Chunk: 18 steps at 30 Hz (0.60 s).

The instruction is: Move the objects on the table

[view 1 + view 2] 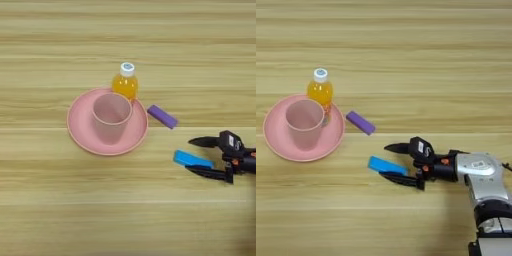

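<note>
Gripper: reaching in from the table's right edge on the silver forearm, its two black fingers spread wide and pointing toward the left edge, holding nothing.
Blue bar: lying flat on the wood toward the near edge, partly between the two fingers; the near finger is lying right along its near side, while the far finger is standing clear of it.
Long axis: running roughly left to right, tilting a little, so almost in line with the fingers rather than across them.
Judgement: closing now looks likely to pinch the bar across its narrow width.
Purple bar: resting farther toward the far-left, apart from the gripper.
Orange-juice bottle: standing upright on the pink plate, which is carrying a pink cup.
</note>
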Each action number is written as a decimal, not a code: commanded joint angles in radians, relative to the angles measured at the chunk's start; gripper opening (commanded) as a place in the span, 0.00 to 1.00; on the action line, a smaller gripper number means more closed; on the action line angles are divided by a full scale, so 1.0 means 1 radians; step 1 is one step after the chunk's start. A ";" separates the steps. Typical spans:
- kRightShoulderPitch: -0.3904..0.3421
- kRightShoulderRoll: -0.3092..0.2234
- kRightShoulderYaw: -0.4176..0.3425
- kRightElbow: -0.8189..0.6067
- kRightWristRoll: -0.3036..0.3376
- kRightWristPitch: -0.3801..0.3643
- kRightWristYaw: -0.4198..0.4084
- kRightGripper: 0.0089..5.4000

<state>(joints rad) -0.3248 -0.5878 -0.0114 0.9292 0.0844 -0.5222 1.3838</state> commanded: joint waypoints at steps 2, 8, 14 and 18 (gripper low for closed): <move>-0.042 -0.057 0.008 0.009 -0.029 0.007 -0.046 0.57; -0.048 -0.057 0.018 0.032 -0.039 0.012 -0.051 0.46; -0.052 -0.057 0.027 0.051 -0.044 0.006 -0.058 0.36; -0.055 -0.057 0.030 0.057 -0.045 0.002 -0.061 0.29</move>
<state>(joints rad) -0.3561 -0.5903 0.0055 0.9895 0.0843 -0.5332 1.3767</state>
